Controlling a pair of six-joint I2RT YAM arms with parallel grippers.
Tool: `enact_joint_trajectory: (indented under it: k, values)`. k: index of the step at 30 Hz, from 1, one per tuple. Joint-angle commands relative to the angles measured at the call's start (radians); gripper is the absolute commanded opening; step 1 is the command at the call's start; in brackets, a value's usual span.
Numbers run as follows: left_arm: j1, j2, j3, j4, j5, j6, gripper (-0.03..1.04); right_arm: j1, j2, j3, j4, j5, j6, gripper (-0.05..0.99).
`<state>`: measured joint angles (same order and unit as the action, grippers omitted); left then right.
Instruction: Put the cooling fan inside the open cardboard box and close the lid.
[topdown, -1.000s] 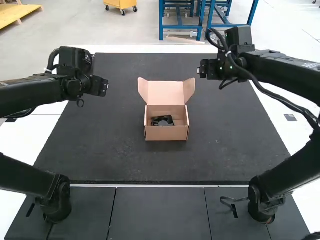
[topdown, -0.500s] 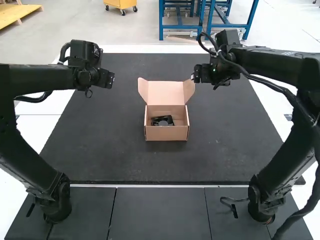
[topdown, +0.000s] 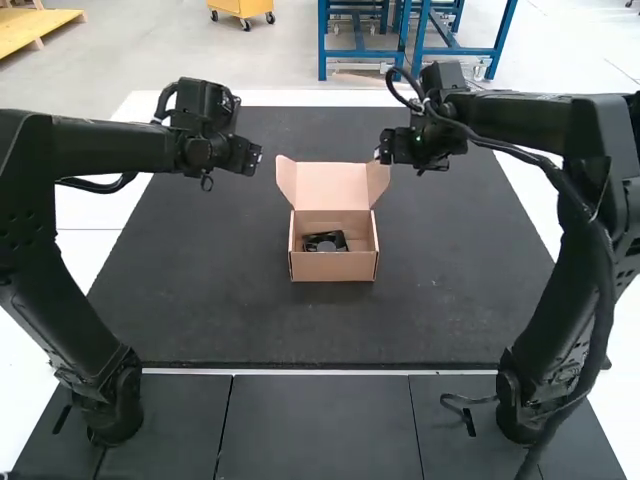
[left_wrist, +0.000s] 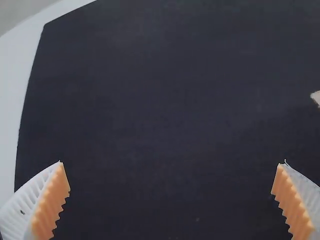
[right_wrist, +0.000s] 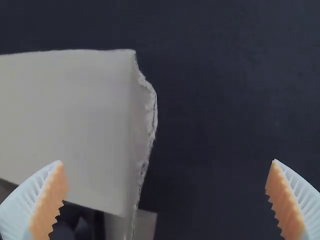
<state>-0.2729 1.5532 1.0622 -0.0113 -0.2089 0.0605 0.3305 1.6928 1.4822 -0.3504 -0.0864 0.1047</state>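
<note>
A small cardboard box (topdown: 333, 245) stands open in the middle of the black mat, its lid (topdown: 333, 184) leaning back with a side flap at each end. The black cooling fan (topdown: 324, 241) lies inside the box. My left gripper (topdown: 252, 158) hangs open just left of the lid's left flap, with bare mat between its orange pads (left_wrist: 49, 201). My right gripper (topdown: 385, 150) hangs open over the lid's right flap (right_wrist: 70, 125), which lies below one orange pad (right_wrist: 46, 200). Neither gripper touches the cardboard.
The black mat (topdown: 200, 290) covers the table, with white table margins (topdown: 90, 215) left and right. Dark panels run along the near edge (topdown: 320, 420).
Both arms have swung inward and toward the far side of the box; the left gripper came right to the lid's left flap, the right gripper came left to the right flap. The box stayed put.
</note>
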Motion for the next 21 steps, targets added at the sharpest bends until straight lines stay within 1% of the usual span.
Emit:
enact_joint_trajectory:
  k: [1, 5, 7, 11, 17, 21]
  values:
    - [-0.019, 0.007, 0.032, 0.007, 0.009, -0.042, 0.96, 0.018, 0.013, 0.055, -0.012, -0.024, 0.023, 0.90]
    - [-0.043, 0.019, 0.024, -0.001, 0.009, -0.059, 0.96, 0.019, 0.034, 0.087, -0.045, -0.035, 0.029, 0.90]
    - [-0.046, 0.027, 0.019, -0.006, 0.008, -0.067, 0.96, 0.019, 0.039, 0.099, -0.053, -0.038, 0.029, 0.90]
    - [-0.046, 0.041, 0.002, -0.001, 0.005, -0.079, 0.96, 0.024, 0.044, 0.115, -0.078, -0.050, 0.041, 0.90]
    - [-0.043, 0.064, -0.005, 0.025, -0.012, -0.082, 0.96, 0.027, 0.044, 0.113, -0.102, -0.064, 0.050, 0.90]
    - [-0.040, 0.081, -0.005, 0.030, -0.014, -0.082, 0.96, 0.027, 0.044, 0.112, -0.111, -0.093, 0.059, 0.90]
